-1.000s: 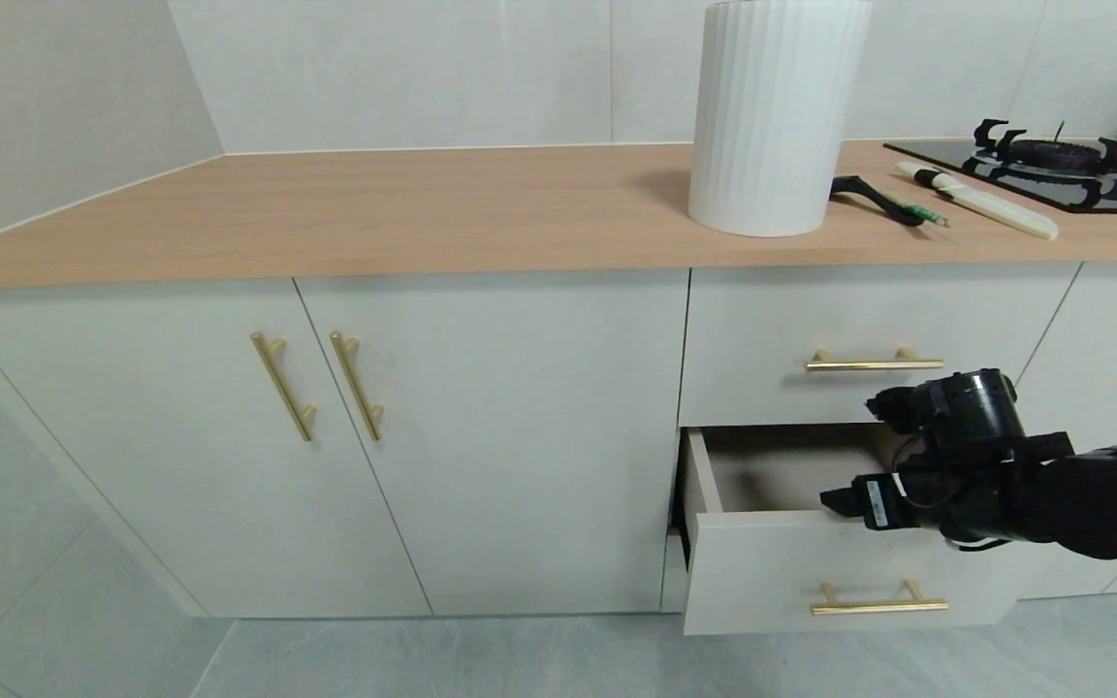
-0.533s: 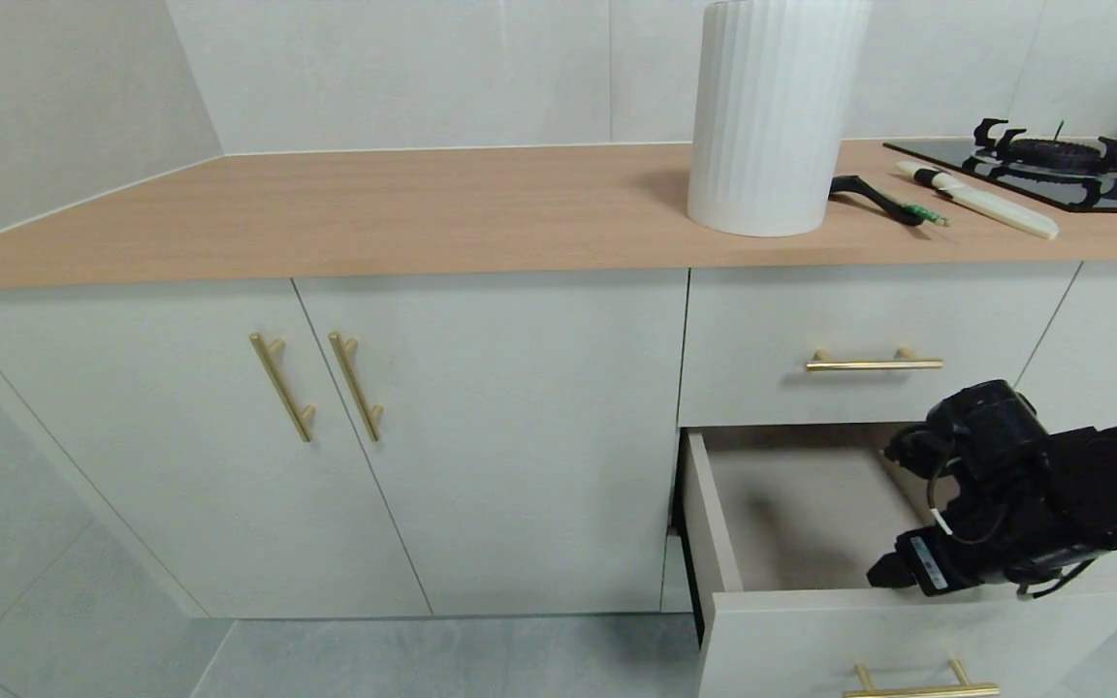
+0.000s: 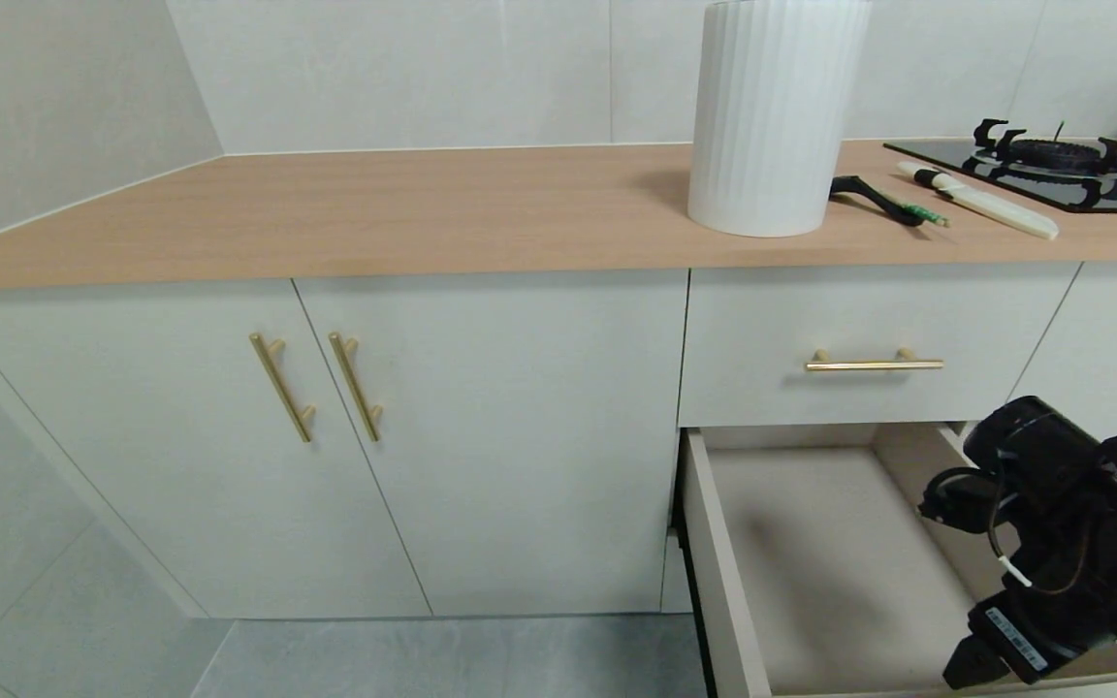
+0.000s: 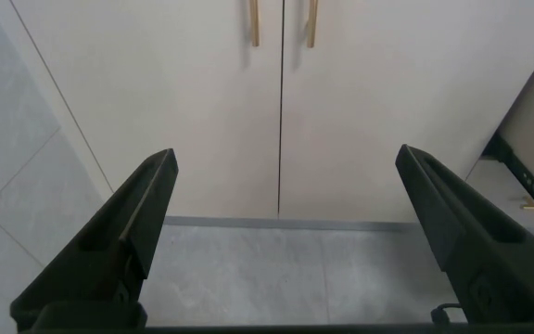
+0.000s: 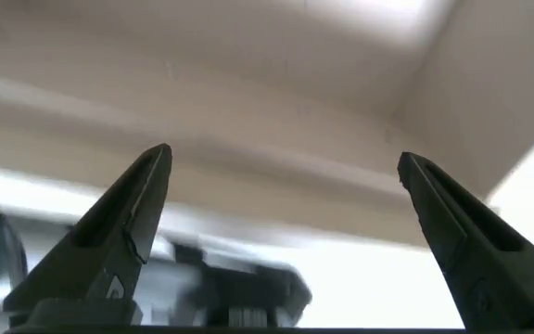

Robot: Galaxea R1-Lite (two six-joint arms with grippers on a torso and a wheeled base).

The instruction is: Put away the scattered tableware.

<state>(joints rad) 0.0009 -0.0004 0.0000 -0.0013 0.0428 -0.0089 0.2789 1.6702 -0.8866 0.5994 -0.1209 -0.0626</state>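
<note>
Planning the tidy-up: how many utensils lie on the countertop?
2: a black-handled utensil beside the white container, and a white knife between it and the stove. Others may hide behind the container.

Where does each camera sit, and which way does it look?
Head: on the head, looking down at counter, cabinet doors and open drawer; right arm shows.
Left wrist: faces the cabinet doors and floor; own jaws spread.
Right wrist: blurry, apparently inside the drawer; own jaws spread.
Shared: head and left wrist both show the doors.
</note>
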